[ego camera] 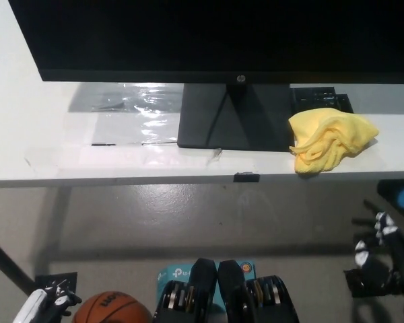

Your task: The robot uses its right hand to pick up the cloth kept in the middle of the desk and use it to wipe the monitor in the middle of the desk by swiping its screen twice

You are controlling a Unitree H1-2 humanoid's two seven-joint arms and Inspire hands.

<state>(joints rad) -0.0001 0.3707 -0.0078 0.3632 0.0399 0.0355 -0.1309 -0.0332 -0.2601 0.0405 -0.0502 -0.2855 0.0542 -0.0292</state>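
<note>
A crumpled yellow cloth (330, 140) lies on the white desk (40, 121), just right of the monitor's black stand (232, 118). The dark monitor screen (222, 33) fills the top of the head view. My black right hand (380, 259) hangs low at the right edge, below the desk's front edge and well short of the cloth, holding nothing, fingers apart. Only a small part of my white left hand (44, 304) shows at the bottom left corner, too little to judge its fingers.
A clear plastic sheet (131, 114) lies on the desk left of the stand. A small black grid-like object (320, 99) sits behind the cloth. Below on the grey floor are an orange basketball (111, 309) and a dark desk leg (7, 266).
</note>
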